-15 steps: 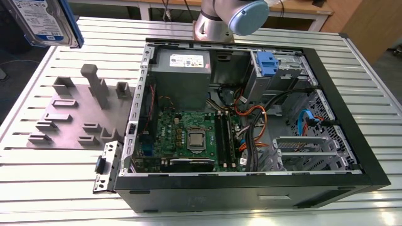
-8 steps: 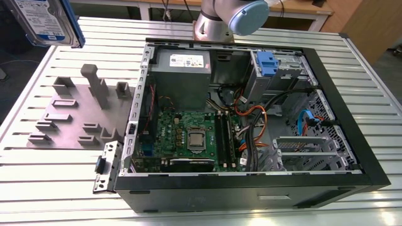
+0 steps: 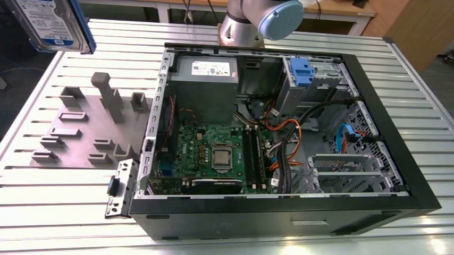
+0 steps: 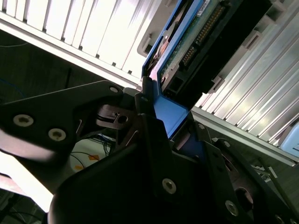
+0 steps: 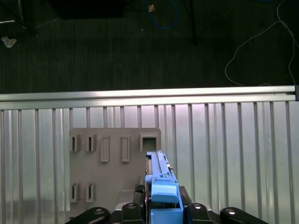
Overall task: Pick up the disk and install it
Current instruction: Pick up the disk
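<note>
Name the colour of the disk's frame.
Blue; the disk shows it best in the first wrist view.

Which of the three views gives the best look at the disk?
The exterior view: the disk shows its labelled face and blue carrier along one side, though the picture's corner crops it. The second wrist view shows its connector end close up; the first wrist view shows it edge-on, blue tab nearest.

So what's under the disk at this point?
In the first wrist view the disk, clamped in the gripper, hangs over the grey holder and the slatted table. The part of the holder directly behind disk and gripper is covered.
</note>
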Tool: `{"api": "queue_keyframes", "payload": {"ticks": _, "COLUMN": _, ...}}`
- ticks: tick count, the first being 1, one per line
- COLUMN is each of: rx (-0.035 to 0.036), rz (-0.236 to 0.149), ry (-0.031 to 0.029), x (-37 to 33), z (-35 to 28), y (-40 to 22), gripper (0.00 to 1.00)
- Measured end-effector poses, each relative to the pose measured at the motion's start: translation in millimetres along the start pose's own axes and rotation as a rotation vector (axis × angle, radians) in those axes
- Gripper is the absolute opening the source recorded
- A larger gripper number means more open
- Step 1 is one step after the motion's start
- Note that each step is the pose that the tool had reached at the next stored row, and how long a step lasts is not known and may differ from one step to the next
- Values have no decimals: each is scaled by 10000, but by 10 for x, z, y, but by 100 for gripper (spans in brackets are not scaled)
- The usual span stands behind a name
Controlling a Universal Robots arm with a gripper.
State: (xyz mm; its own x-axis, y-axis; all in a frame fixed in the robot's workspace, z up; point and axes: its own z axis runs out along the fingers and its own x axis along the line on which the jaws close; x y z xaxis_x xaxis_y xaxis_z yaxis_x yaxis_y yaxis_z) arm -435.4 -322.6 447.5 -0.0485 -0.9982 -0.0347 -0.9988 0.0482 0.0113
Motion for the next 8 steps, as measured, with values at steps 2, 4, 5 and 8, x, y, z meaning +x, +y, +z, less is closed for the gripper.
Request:
{"api": "queue_keyframes", "payload": {"ticks": 2, "rx": 1, "rz": 0, "ry": 0, "x": 0, "z": -13, "y": 0, "gripper": 37}}
{"api": "queue_keyframes", "payload": {"ticks": 4, "rx": 0, "rz": 0, "ry": 0, "x": -1, "z": -32, "y": 0, "gripper": 37}}
{"api": "queue_keyframes", "payload": {"ticks": 5, "rx": 0, "rz": 1, "ry": 0, "x": -2, "z": -44, "y": 1, "gripper": 37}}
{"api": "queue_keyframes", "payload": {"ticks": 8, "rx": 0, "rz": 0, "ry": 0, "x": -3, "z": -83, "y": 1, "gripper": 37}}
